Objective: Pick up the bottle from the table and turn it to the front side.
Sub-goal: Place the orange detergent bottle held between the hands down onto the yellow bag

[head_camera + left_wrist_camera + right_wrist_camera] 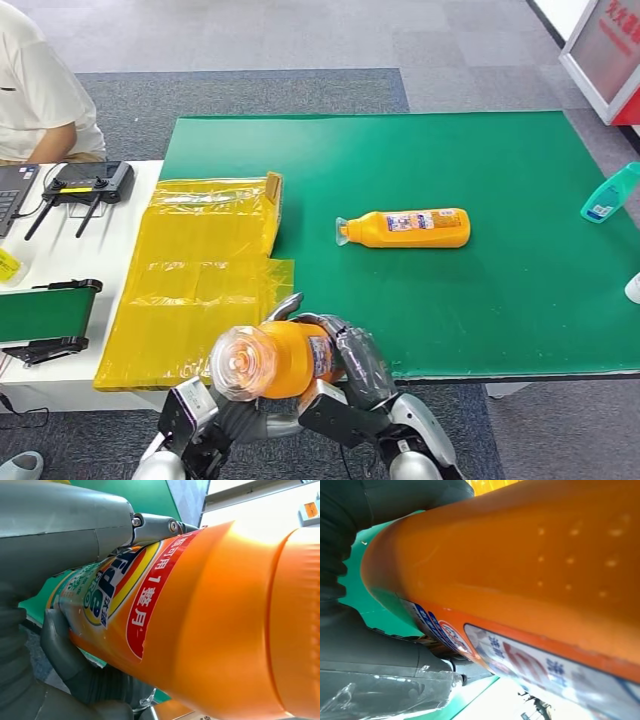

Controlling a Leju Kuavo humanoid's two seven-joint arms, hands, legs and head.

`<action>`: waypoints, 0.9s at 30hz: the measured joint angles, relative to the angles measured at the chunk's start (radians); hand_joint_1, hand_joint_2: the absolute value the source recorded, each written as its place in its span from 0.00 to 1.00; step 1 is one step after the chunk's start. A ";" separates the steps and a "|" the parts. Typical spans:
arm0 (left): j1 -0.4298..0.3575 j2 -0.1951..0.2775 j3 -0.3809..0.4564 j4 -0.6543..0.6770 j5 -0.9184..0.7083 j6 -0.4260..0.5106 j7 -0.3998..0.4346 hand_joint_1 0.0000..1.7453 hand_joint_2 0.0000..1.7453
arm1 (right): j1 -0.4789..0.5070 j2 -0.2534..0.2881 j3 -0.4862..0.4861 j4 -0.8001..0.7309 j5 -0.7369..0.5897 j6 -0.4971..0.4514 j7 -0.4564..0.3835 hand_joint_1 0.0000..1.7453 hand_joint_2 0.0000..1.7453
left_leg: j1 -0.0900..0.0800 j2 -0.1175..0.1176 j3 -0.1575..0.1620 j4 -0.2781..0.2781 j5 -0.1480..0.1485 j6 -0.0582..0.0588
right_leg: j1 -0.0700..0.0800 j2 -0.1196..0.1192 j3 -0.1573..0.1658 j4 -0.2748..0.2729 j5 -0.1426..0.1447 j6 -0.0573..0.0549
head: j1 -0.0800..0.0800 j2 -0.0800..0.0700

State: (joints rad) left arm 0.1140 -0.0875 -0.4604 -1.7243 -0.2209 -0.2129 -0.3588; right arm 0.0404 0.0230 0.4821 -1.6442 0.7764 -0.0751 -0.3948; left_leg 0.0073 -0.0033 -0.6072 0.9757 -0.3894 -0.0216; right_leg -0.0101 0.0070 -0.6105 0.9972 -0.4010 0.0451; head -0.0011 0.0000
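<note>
Right hand (361,368), grey and dark-fingered, wrapped around the rear half of an orange plastic bottle with a printed label (283,357); fingers (369,645) pressed against the label side in the right wrist view. Left hand (198,412) reaching in under the same bottle from the other side, near its clear-capped end; in the left wrist view a grey thumb (68,522) lying over the label and dark fingers (75,670) curled beneath, so gripped from both sides. Bottle lifted clear of the surface, lying roughly level just off the near edge of the green table (483,320), cap end pointing back toward the camera. Label with red, blue and yellow print turned toward the left wrist.

Beyond the hands, a sheet of crumpled yellow plastic wrap (196,280) spread over the left end of the green table and the white table (98,250) beside it. Farther out on the green, a second orange bottle with a white label (407,228) lying on its side, well apart from the held one. At the right edge, a teal bottle (610,194) on its side. On the white table, a black handheld controller with antennas (87,185), a laptop corner (11,190), and a small green-belted conveyor (49,315). Seated behind, a person in a white shirt (38,90).
</note>
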 joint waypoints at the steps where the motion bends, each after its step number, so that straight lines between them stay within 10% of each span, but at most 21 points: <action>1: 0.000 0.000 0.000 0.000 0.000 0.000 0.000 0.53 1.00 | 0.000 0.000 0.000 0.000 0.000 0.000 0.000 1.00 1.00 | 0.000 0.000 0.000 0.000 0.000 0.000 | 0.000 0.000 0.000 0.000 0.000 0.000 | 0.000 0.000; 3: 0.000 0.000 0.000 0.000 -0.002 0.000 0.000 0.97 1.00 | 0.001 0.001 0.002 0.001 0.000 0.000 0.000 1.00 1.00 | 0.000 0.000 0.000 0.000 0.000 0.000 | 0.000 0.000 0.000 0.000 0.000 0.000 | 0.000 0.000; 21: -0.007 -0.001 0.005 0.000 -0.003 0.005 0.001 1.00 1.00 | 0.016 0.001 0.004 0.005 -0.001 -0.002 0.001 1.00 1.00 | 0.000 0.000 0.000 0.000 0.000 0.000 | 0.000 0.000 0.000 0.000 0.000 0.000 | 0.000 0.000; 22: -0.007 -0.001 0.005 0.000 -0.001 0.006 0.001 1.00 1.00 | 0.016 0.001 0.004 0.005 -0.001 -0.002 0.001 0.92 1.00 | 0.000 0.000 0.000 0.000 0.000 0.000 | 0.000 0.000 0.000 0.000 0.000 0.000 | 0.000 0.000; 26: -0.003 -0.001 0.007 0.000 0.009 0.013 0.001 1.00 1.00 | 0.017 0.001 0.004 0.005 -0.003 -0.002 0.002 0.00 1.00 | 0.000 0.000 0.000 0.000 0.000 0.000 | 0.000 0.000 0.000 0.000 0.000 0.000 | 0.000 0.000; 27: -0.001 -0.001 0.008 0.000 0.012 0.017 0.001 1.00 1.00 | 0.018 0.002 0.004 0.005 -0.004 -0.002 0.004 0.00 1.00 | 0.000 0.000 0.000 0.000 0.000 0.000 | 0.000 0.000 0.000 0.000 0.000 0.000 | 0.000 0.000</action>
State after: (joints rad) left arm 0.1132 -0.0888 -0.4528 -1.7243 -0.2085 -0.1954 -0.3574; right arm 0.0579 0.0249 0.4862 -1.6388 0.7720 -0.0770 -0.3903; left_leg 0.0073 -0.0033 -0.6072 0.9757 -0.3894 -0.0216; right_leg -0.0101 0.0070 -0.6105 0.9972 -0.4010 0.0451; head -0.0011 0.0000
